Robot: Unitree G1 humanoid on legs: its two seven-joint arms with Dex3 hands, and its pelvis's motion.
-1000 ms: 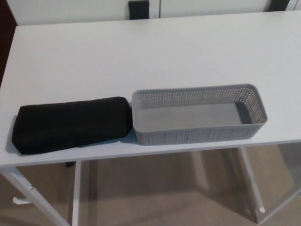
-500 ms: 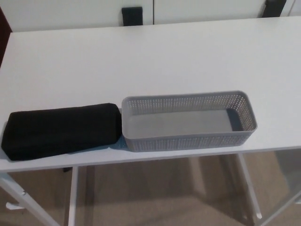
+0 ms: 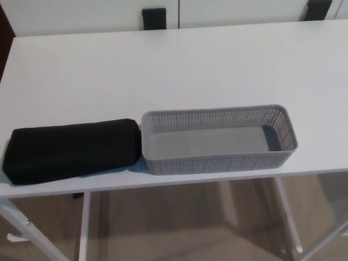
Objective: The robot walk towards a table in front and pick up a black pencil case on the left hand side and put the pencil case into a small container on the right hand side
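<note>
Head view: you see a soft black pencil case (image 3: 70, 149) just beside the grey perforated plastic container (image 3: 217, 162) on the white counter (image 3: 163, 70); robot hand state unseen, cannot tell.

Table (image 3: 163, 65): top is white, smooth and even, with a low satin finish; it looks like laminate or painted board, no grain visible. Table legs (image 3: 84, 228): white, smooth, appearing to be painted metal. Pencil case (image 3: 70, 149): black, matt, soft-looking cloth surface with no shine; the weave is too fine to make out. Container (image 3: 217, 163): grey plastic, matt to slightly dull; its walls are perforated in a fine regular grid below a plain smooth rim, and its floor is solid and smooth. Floor (image 3: 179, 228): beige, matt; texture cannot be determined.
</note>
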